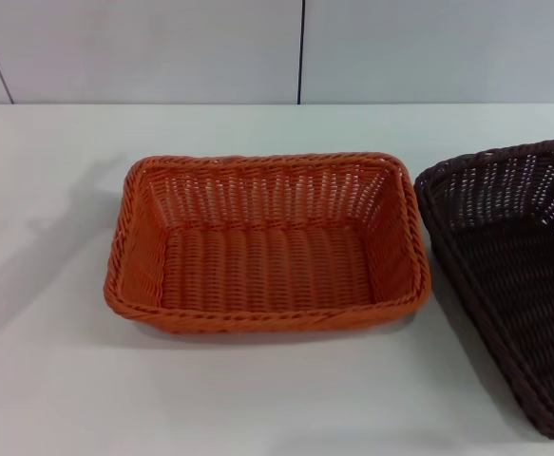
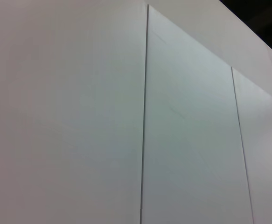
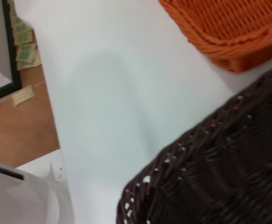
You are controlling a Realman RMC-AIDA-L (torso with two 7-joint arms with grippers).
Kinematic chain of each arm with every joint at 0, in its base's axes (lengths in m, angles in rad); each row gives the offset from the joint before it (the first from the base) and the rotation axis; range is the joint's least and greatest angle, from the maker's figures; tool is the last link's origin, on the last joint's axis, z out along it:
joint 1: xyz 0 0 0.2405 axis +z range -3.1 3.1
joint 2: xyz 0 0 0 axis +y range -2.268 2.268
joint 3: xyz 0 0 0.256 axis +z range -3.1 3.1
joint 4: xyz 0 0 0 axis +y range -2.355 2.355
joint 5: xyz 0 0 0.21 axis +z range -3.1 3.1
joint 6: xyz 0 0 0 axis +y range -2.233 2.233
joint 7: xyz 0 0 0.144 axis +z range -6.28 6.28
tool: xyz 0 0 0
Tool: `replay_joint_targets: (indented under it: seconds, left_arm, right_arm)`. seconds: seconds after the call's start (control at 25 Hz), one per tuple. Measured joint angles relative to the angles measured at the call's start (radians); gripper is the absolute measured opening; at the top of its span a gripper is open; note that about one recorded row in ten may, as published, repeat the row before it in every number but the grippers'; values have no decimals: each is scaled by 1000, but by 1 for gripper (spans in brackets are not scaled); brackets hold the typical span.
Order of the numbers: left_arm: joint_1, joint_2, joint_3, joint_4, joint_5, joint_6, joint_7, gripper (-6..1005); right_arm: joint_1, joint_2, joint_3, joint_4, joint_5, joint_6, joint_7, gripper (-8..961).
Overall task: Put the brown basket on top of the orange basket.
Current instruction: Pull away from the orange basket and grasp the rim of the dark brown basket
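The orange basket (image 1: 267, 245) sits empty on the white table (image 1: 257, 399), near the middle of the head view. To its right the brown basket (image 1: 519, 275) is tilted, partly cut off by the frame's right edge, close to the orange one. The right wrist view looks closely at the brown basket's woven side (image 3: 210, 172), with a corner of the orange basket (image 3: 229, 32) beyond it. Neither gripper shows in any view. The left wrist view holds only white wall panels.
White wall panels (image 1: 305, 47) stand behind the table. In the right wrist view the table's edge, a wooden floor (image 3: 19, 126) and a white object (image 3: 19, 196) lie past the brown basket.
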Motion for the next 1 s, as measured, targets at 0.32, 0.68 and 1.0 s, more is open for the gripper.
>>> replay_joint_targets:
  seconds: [0.32, 0.68, 1.0]
  left_arm:
    - [2, 1, -2, 0, -6, 0, 0, 829]
    - [4, 1, -4, -7, -13, 0, 0, 829]
    - [5, 2, -5, -17, -16, 1, 1, 829]
  right_arm:
    - [9, 35, -25, 18, -1, -8, -8, 586]
    - [19, 81, -43, 30, 4, -41, -18, 586]
    - [41, 110, -43, 30, 28, -103, -23, 586]
